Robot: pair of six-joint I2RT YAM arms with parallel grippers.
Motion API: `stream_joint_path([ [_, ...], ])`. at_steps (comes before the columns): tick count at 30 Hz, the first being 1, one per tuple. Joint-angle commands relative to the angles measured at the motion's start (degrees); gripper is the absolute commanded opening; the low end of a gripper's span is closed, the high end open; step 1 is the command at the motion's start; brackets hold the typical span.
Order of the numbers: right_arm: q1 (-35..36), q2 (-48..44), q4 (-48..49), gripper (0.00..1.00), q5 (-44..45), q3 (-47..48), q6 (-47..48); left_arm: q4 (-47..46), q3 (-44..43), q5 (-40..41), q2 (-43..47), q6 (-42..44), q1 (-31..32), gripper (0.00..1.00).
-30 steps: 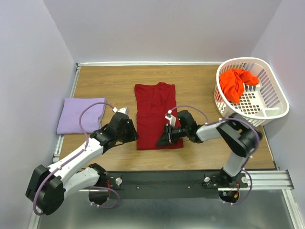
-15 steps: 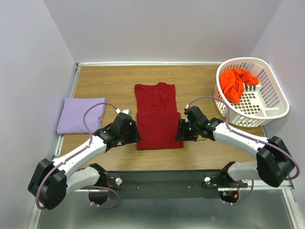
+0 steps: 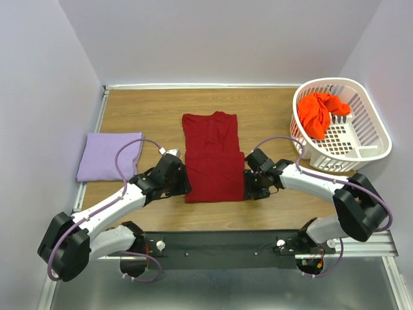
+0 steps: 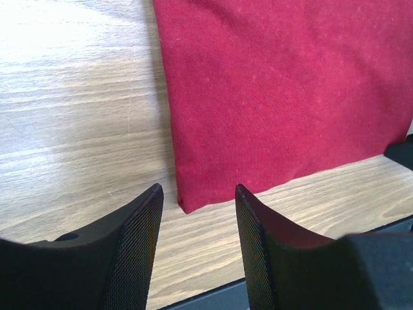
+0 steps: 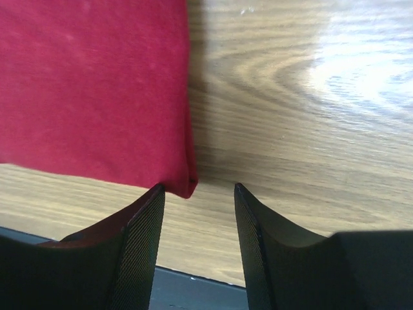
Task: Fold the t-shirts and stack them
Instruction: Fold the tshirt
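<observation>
Between left gripper (image 4: 197,194) and right gripper (image 5: 197,190), both apart and empty: folded crimson t-shirt (image 3: 213,174), near corners at fingertips.

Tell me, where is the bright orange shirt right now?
In the overhead view, the orange shirt lies bunched inside the white basket at the far right corner of the table, well away from the dark red shirt in the middle.

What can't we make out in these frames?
- Top view: tips of left gripper and right gripper are hidden under their own wrists.
- Wrist views: crimson shirt is cut off by the frame edges; only its near corners show.
- Top view: orange-red shirt is bunched up, so its shape in the basket is unclear.
- Top view: lavender shirt has its lower layers covered.
</observation>
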State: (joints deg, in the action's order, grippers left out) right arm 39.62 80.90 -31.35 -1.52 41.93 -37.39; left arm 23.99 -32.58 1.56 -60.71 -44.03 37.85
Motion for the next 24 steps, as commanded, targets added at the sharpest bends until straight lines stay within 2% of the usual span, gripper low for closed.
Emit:
stream_joint_path([
  [1, 1.2, 2.4, 0.9, 0.54, 2.0, 1.2, -0.8, 0.6, -1.0, 2.0, -0.3, -0.4, 0.7, 0.57],
  [6, 2.5, 4.7, 1.4, 0.53, 3.0, 1.0, -1.2, 0.7, -0.9, 2.3, -0.1, -0.5, 1.2, 0.57],
  [20, 3.7, 9.3, 0.1, 0.37, 3.5, -0.3, -0.1, 2.5, -2.0, 3.6, -1.8, -1.5, 2.7, 0.57],
  [22, 3.8, 10.4, 0.2, 0.28, 3.8, -0.2, 0.1, 2.6, -2.1, 3.4, -2.4, -1.5, 2.8, 0.57],
  [24, 3.7, 10.6, 0.2, 0.14, 4.4, -0.2, 0.5, 2.9, -2.1, 3.2, -2.8, -1.5, 2.9, 0.57],
])
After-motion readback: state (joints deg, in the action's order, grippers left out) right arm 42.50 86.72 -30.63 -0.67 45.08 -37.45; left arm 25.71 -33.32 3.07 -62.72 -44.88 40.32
